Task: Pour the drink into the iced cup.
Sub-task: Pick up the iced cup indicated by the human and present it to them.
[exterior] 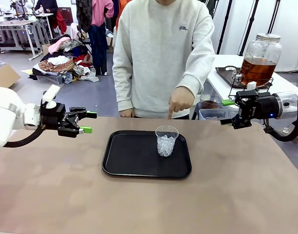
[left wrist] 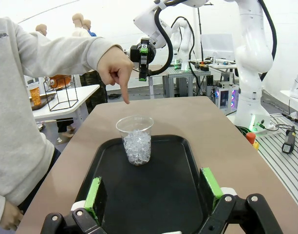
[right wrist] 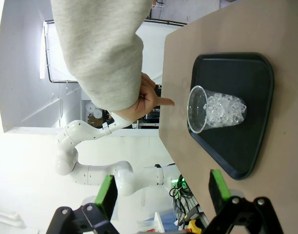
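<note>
Clear iced cup, one; black tray, one; left hand, right hand spread.

White left arm and right arm carried black cables; the left claw and right claw were black with green pads. The person wore a grey sweatshirt.

The light brown counter carries one black tray, lying flat near its middle, toward the far edge.

Robotics lab, white robot arms, workbenches, clothes pile
</note>
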{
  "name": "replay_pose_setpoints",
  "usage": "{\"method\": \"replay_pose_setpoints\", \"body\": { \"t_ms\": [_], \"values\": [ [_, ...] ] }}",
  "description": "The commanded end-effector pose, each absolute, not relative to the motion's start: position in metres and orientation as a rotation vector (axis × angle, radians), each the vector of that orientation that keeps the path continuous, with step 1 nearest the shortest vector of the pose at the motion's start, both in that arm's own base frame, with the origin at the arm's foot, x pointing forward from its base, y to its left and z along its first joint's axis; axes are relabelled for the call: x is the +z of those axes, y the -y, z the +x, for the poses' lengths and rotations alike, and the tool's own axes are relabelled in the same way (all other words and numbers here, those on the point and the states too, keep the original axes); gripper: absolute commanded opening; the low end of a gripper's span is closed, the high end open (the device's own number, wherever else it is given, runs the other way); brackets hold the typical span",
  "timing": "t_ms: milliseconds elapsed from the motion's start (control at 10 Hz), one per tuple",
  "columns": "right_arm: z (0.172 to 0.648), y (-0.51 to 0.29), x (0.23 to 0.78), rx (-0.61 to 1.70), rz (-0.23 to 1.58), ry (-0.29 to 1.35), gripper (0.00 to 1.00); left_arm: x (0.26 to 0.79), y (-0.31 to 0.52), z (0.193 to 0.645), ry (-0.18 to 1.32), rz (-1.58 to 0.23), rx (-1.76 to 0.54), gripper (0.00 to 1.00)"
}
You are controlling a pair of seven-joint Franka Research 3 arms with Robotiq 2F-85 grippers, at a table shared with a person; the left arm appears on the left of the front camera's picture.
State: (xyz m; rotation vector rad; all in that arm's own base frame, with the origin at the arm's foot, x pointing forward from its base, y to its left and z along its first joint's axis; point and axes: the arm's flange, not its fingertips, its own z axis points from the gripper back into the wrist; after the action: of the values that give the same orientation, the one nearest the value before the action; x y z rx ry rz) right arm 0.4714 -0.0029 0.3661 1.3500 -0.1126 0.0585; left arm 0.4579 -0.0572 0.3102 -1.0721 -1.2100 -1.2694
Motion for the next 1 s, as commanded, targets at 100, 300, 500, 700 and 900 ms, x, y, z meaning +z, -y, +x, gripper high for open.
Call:
{"method": "replay_pose_setpoints", "body": {
  "t_ms": [100, 300, 500, 700, 900],
  "values": [
    [0.4707, 0.003, 0.3674, 0.057, 1.349, 0.117, 1.0, 0.311, 0.0579, 0.458, 1.213, -1.071, -1.275, 1.0],
    [0.4707, 0.003, 0.3674, 0.057, 1.349, 0.117, 1.0, 0.311, 0.0579, 0.458, 1.213, -1.071, -1.275, 1.0],
    [0.4707, 0.003, 0.3674, 0.057, 1.349, 0.117, 1.0, 0.311, 0.0579, 0.458, 1.213, -1.071, -1.275, 1.0],
    [0.4707, 0.003, 0.3674, 0.057, 1.349, 0.117, 1.0, 0.311, 0.0579, 0.458, 1.213, -1.071, -1.275, 1.0],
    [0.4707, 0.003, 0.3674, 0.057, 1.349, 0.117, 1.0, 0.311, 0.0579, 0.458, 1.213, -1.071, -1.275, 1.0]
  ]
}}
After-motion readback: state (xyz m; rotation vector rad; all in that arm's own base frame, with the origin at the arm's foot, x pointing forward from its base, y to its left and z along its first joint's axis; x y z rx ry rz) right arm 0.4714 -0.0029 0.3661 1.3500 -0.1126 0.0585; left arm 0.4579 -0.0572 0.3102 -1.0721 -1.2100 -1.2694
